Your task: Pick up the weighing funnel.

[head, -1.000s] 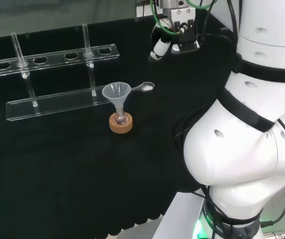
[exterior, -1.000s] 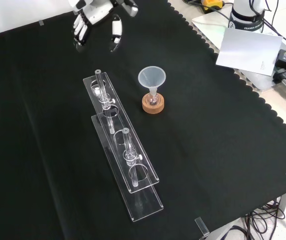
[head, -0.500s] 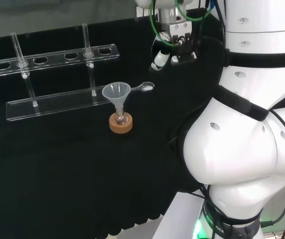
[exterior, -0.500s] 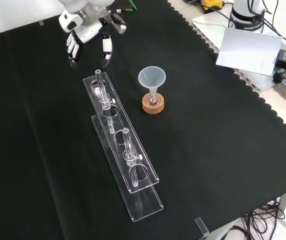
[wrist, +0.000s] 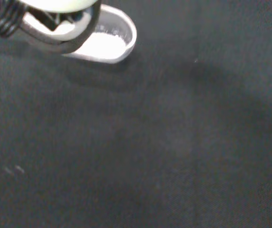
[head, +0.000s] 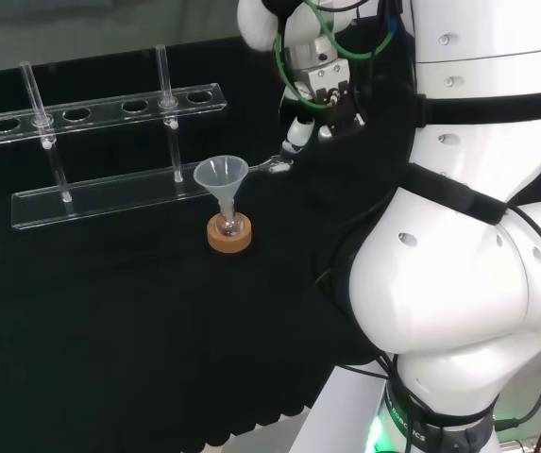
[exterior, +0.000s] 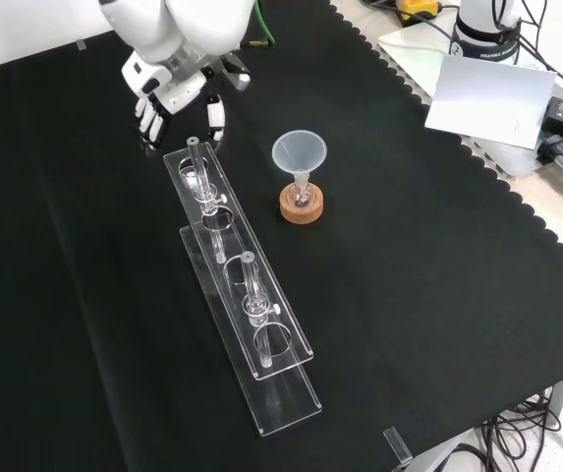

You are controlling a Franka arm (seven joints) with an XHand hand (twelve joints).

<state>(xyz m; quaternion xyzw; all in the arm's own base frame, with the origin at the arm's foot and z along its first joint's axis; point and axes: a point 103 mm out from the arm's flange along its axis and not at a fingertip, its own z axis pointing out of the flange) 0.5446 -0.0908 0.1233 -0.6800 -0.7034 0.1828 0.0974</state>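
Hand [head: 300, 130] hung open, fingers relaxed, holding nothing, just above weighing funnel [head: 276, 165]. Weighing funnel lay on desk [head: 109, 311], beside funnel [head: 221, 179]. Judged light, stiff, slippery, breakable, perhaps carrying white powder. Best pinched across scoop walls, kept level.

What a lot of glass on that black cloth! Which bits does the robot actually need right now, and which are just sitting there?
Part of the job:
weighing funnel, lying on the cloth
hand, open, close to it

Just standing by:
big funnel, stem in a small flask
cork ring under that flask
clear rack with glass tubes
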